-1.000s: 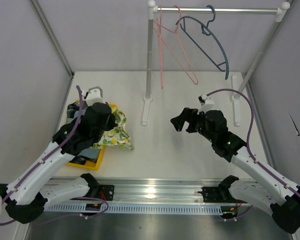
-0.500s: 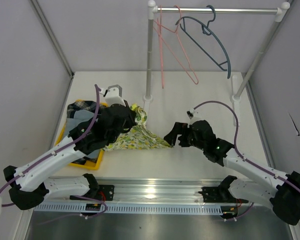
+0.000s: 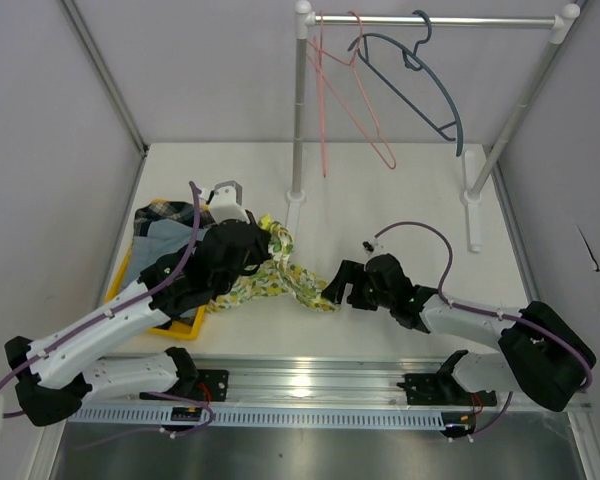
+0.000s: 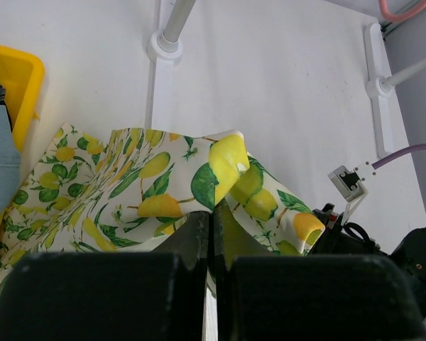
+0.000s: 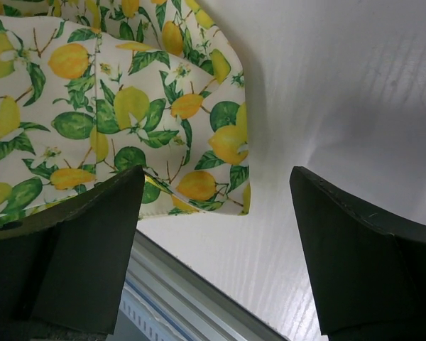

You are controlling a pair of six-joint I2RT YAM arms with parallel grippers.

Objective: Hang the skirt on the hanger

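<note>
Left pincer [image 4: 211, 219] clamped on skirt [image 4: 138, 181] edge, raising it mid-table [image 3: 380, 205]; right pincer [image 5: 216, 181] wide open, empty, low at free corner. I judge second grip intended. Hanger [image 3: 324, 120] on rail [image 3: 460, 20].

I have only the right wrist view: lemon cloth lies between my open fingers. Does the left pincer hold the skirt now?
Observer: Yes, the left wrist view shows the left pincer shut on a fold of the skirt.
Operator: And where shall it go?
Observer: The hanger hangs on the rail at the back, nothing on it yet.
Operator: What is beside the skirt?
Observer: A yellow bin with other clothes, to its left.
</note>
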